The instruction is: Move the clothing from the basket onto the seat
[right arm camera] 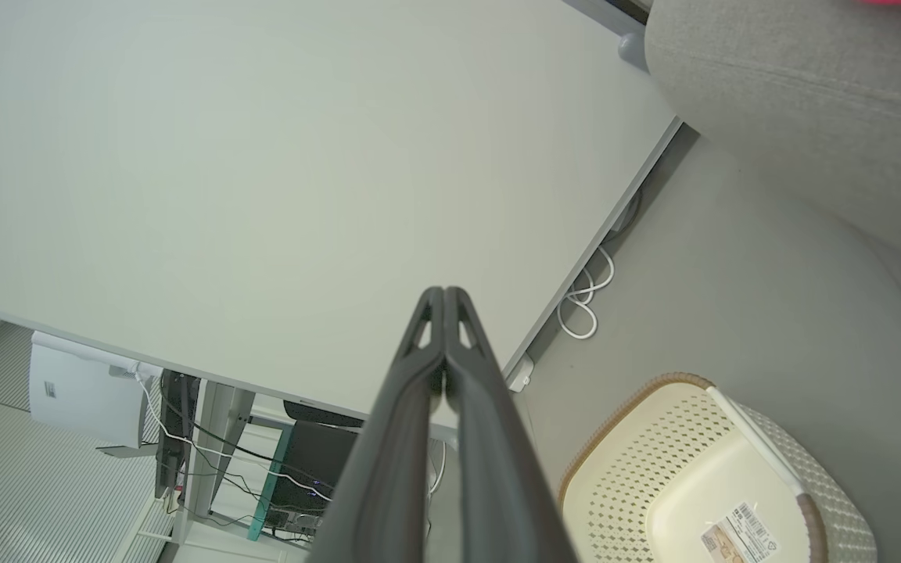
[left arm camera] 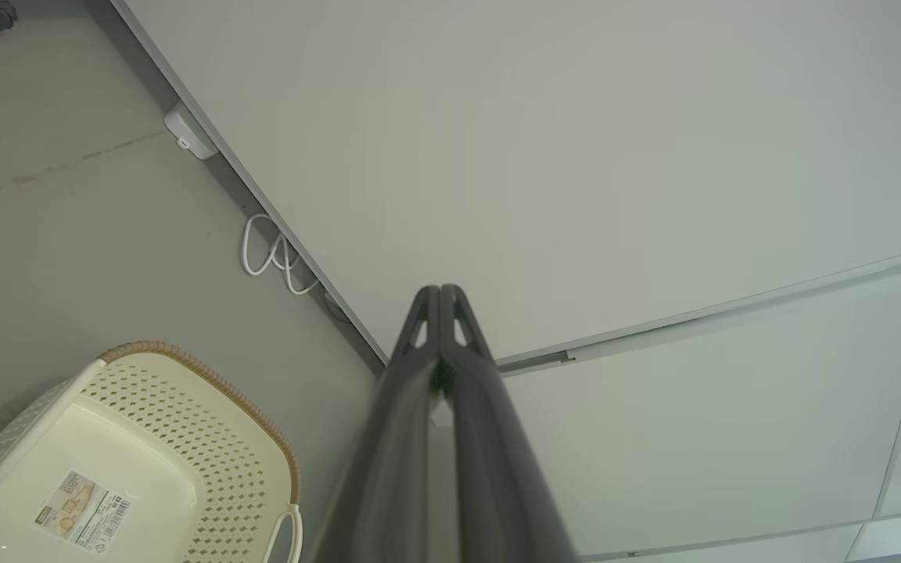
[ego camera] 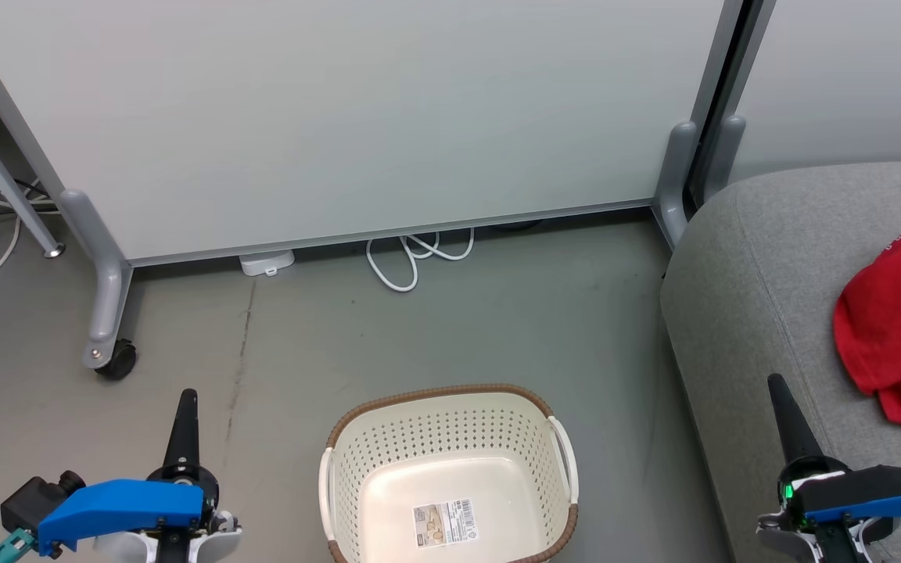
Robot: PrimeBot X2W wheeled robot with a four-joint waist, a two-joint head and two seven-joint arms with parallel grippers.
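The cream perforated basket (ego camera: 450, 469) with a brown rim stands on the floor at bottom centre, holding nothing but its label sticker (ego camera: 444, 522); it also appears as the basket (left arm camera: 138, 461) and the basket (right arm camera: 701, 477) in the wrist views. Red clothing (ego camera: 896, 320) lies crumpled on the grey seat (ego camera: 771, 274) at the right edge. My left gripper (ego camera: 186, 400) hovers left of the basket, fingers pressed together on nothing, as the left gripper (left arm camera: 440, 291) shows. My right gripper (ego camera: 775, 385) sits over the seat's front edge, shut with nothing held, tips together at the right gripper (right arm camera: 444, 291).
A white partition panel (ego camera: 341, 109) on grey legs with a castor (ego camera: 116, 360) stands behind the basket. White cable loops (ego camera: 415, 258) and a small white box (ego camera: 267, 263) lie under its lower edge. Bare grey floor (ego camera: 497, 313) lies between panel, basket and seat.
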